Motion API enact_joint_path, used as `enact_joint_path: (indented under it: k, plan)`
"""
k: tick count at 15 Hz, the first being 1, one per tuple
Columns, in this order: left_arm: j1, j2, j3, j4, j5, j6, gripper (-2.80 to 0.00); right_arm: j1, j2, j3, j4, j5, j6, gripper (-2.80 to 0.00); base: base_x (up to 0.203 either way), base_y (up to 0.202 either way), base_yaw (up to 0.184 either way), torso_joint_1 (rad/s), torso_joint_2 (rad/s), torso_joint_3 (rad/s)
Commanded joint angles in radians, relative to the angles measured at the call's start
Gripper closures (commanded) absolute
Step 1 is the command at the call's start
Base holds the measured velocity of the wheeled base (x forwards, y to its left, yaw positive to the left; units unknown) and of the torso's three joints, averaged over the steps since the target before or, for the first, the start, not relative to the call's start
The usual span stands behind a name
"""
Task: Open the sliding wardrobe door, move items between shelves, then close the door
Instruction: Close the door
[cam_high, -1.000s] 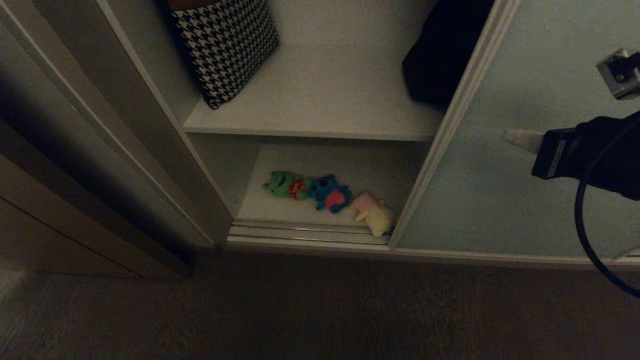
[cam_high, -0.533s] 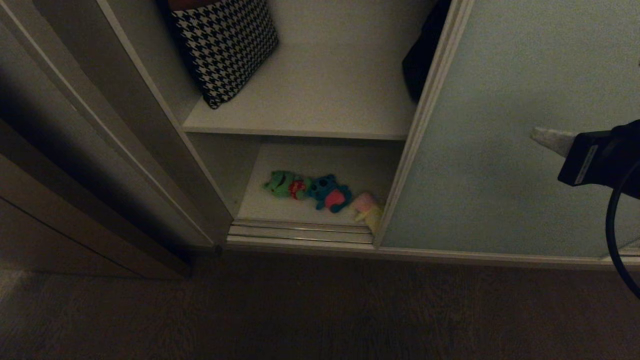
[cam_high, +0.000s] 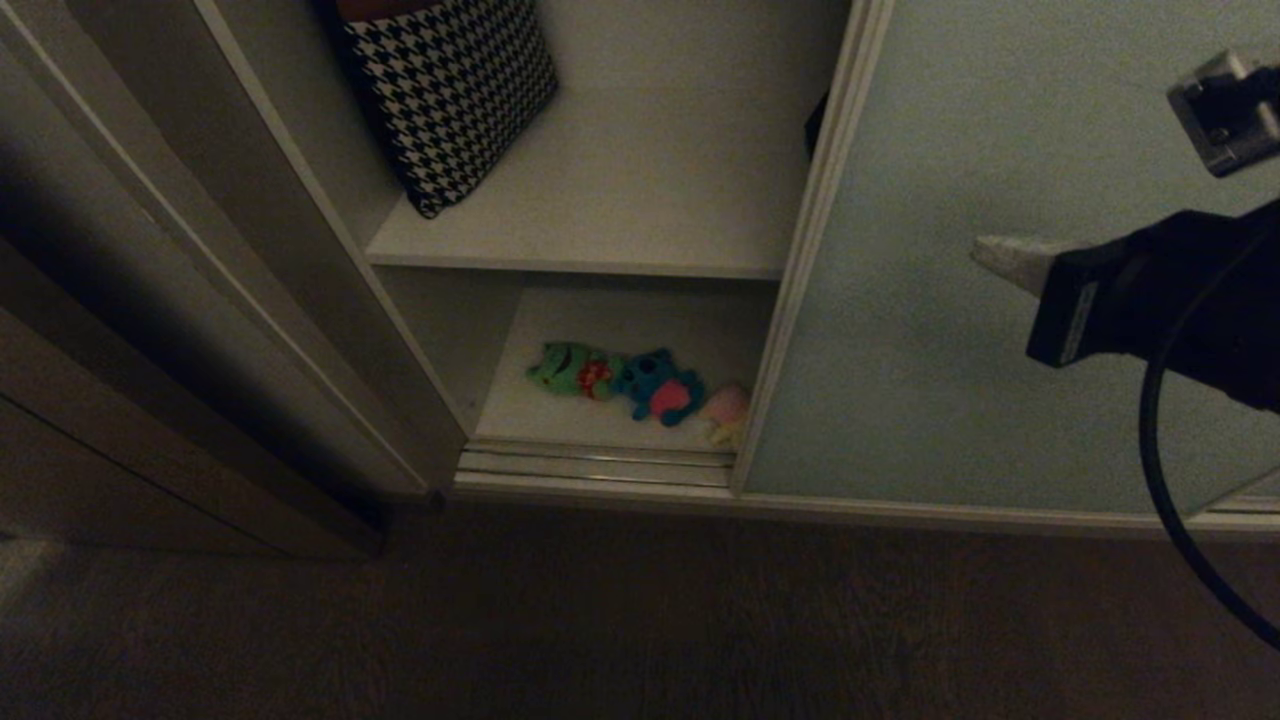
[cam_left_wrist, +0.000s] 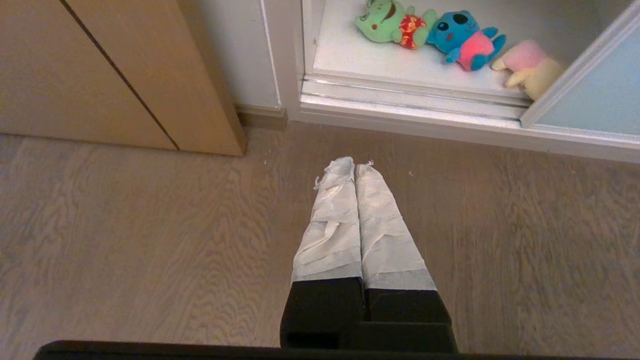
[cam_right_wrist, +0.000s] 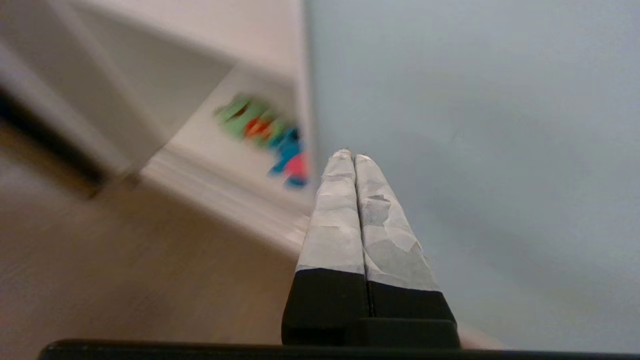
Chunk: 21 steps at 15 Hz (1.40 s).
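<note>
Standing upright with its long axis vertical, the sliding wardrobe door fills the right part of the head view, its pale framed edge facing left toward the open half of the wardrobe. The right gripper points at the panel's face with its taped tip close against it; its jaws are pressed together and hold nothing. Whether the tip touches the panel cannot be told.

On the lower shelf three plush toys lie in a row running left to right: the green toy, the blue toy and the cream-yellow toy. The door's edge partly covers the cream-yellow one. On the upper shelf a houndstooth bag leans at the left, and a sliver of a black thing shows beside the door's edge. The ribbed floor track lies in front of the toys.

The left gripper hangs over the wooden floor, well apart from the wardrobe, jaws closed and empty.

Compared with a second ago, the door's edge has slid leftward: the opening is narrower, the black thing is nearly hidden, and more of the cream-yellow toy is covered. The right gripper has also shifted left along with the panel.
</note>
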Motion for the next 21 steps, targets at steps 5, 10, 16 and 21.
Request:
enact_joint_path:
  k: [5, 10, 16, 21]
  plan:
    - [0.000, 0.001, 0.000, 0.000, 0.000, -0.001, 0.00, 0.007, 0.279, -0.230, -0.011, -0.048, -0.005, 0.00, 0.000, 0.000, 0.000, 0.000, 0.00, 0.000]
    - [0.000, 0.001, 0.000, 0.000, 0.000, -0.001, 0.00, 0.006, 0.366, -0.256, -0.048, -0.051, 0.014, 0.00, 0.000, 0.000, 0.000, 0.000, 0.00, 0.000]
    - [0.000, 0.001, 0.000, 0.000, 0.000, -0.001, 0.00, 0.007, 0.440, -0.300, -0.094, -0.076, 0.013, 0.00, 0.000, 0.000, 0.000, 0.000, 0.00, 0.000]
    - [0.000, 0.001, 0.000, 0.000, 0.000, 0.001, 0.00, 0.006, 0.502, -0.363, -0.102, -0.074, 0.014, 0.00, 0.000, 0.000, 0.000, 0.000, 0.00, 0.000]
